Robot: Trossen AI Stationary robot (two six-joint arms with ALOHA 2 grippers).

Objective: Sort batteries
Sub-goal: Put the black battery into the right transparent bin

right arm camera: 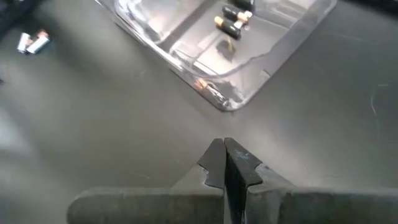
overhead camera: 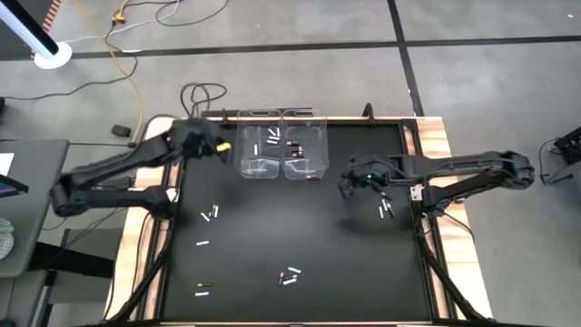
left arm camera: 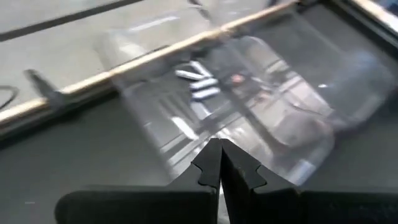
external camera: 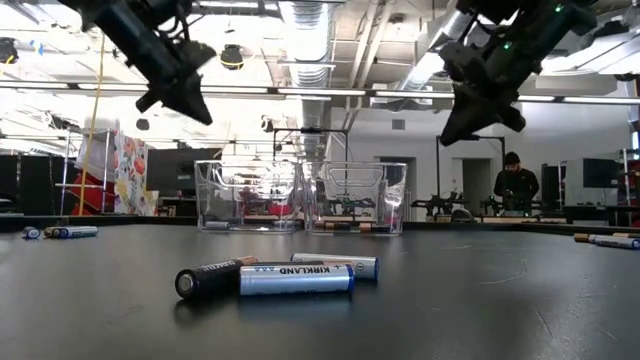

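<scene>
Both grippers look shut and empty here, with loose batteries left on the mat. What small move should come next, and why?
Probably the right gripper should open and drop toward the group of batteries just beside it. Both it and the left gripper, which is by the left bin, are shut on nothing, and that group looks like the closest unsorted item.

Right wrist camera. The right claw [right arm camera: 224,163] sits with its two dark fingers [right arm camera: 213,165] pressed together and nothing between them, above the dark surface [right arm camera: 112,124]. Ahead lies one corner of a clear plastic bin [right arm camera: 224,99], holding several dark batteries [right arm camera: 234,18] with reddish ends. Two more batteries [right arm camera: 32,42], light-bodied, lie side by side on the surface, well apart from the bin.
</scene>
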